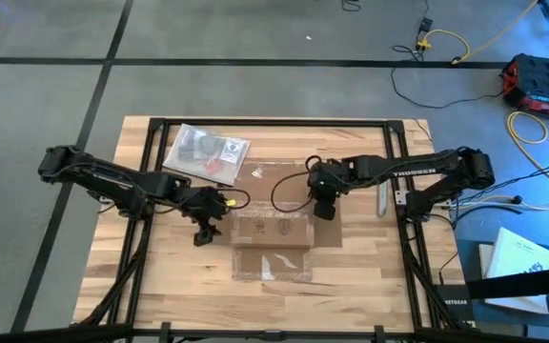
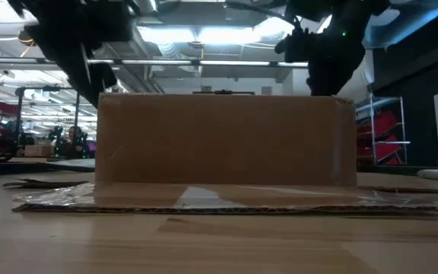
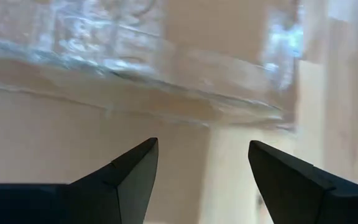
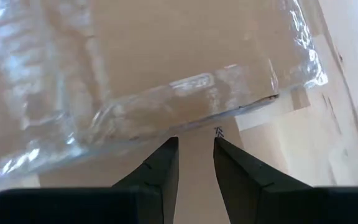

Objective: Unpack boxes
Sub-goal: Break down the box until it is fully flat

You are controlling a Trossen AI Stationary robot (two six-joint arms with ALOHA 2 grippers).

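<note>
On a slatted wooden table (image 1: pixel 160 276), a shallow brown cardboard box (image 1: pixel 273 230) lies opened at centre, its flaps spread flat toward 12 and 6 o'clock and streaked with shiny clear tape. Toward 10 o'clock from it, touching its flap, sits a clear, silvery plastic bag (image 1: pixel 206 152) with dark items and something red inside (its contents are too small to name). A pale, narrow object (image 1: pixel 382 199) lies at about 3 o'clock, beneath the right arm, and cannot be identified.

The left gripper (image 1: pixel 205 232) hangs just beside the box's 9 o'clock edge, jaws well apart and empty; its wrist view shows the two dark fingers (image 3: pixel 129 174) spread above bare cardboard, with taped board beyond. The right gripper (image 1: pixel 323 206) stands over the box's 2 o'clock corner, jaws narrowed to a slim gap with nothing between them, fingertips (image 4: pixel 166 158) pointing at a taped flap edge.

From table height the box wall (image 2: pixel 226 141) blocks nearly everything behind it, both grippers showing only as dark shapes above its upper corners. What the box holds cannot be seen from any camera; overhead, only faint printed marks show on its middle panel. Cables, a red case and a white box lie on the floor past the table's 3 o'clock side.
</note>
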